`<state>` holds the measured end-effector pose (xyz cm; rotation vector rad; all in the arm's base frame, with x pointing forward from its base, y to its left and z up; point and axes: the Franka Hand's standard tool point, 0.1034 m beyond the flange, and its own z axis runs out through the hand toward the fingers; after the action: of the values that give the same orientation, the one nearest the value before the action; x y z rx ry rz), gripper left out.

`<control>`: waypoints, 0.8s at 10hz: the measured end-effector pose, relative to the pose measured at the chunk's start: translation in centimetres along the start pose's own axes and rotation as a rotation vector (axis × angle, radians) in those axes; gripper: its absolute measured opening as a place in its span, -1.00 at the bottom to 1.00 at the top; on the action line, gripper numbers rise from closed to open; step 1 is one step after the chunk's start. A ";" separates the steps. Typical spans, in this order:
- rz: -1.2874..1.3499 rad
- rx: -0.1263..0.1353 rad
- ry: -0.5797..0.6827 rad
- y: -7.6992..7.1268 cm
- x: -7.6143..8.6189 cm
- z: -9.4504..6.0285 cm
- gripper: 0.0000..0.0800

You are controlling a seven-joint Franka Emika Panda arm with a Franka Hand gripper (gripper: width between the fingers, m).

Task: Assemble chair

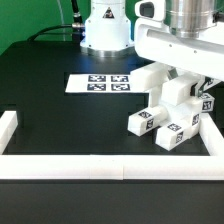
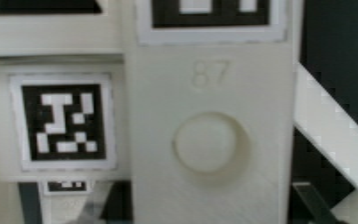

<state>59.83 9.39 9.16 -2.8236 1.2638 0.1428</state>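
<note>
White chair part (image 2: 202, 130) is held tight in the gripper (image 1: 182, 84), tagged pieces (image 1: 158, 124) just below it, already joined to it.

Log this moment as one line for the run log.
gripper: shut on chair part | other chair pieces: mostly joined to it | marker board: apart, toward exterior view's left
</note>
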 end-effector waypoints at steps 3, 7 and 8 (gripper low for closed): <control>-0.052 -0.004 0.003 0.3 0.5 0.7 -0.27; -0.092 -0.008 0.007 0.2 1.4 1.6 -0.27; -0.098 -0.005 0.010 -0.1 1.6 1.6 -0.27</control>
<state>60.85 8.37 7.41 -2.8870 1.1250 0.1290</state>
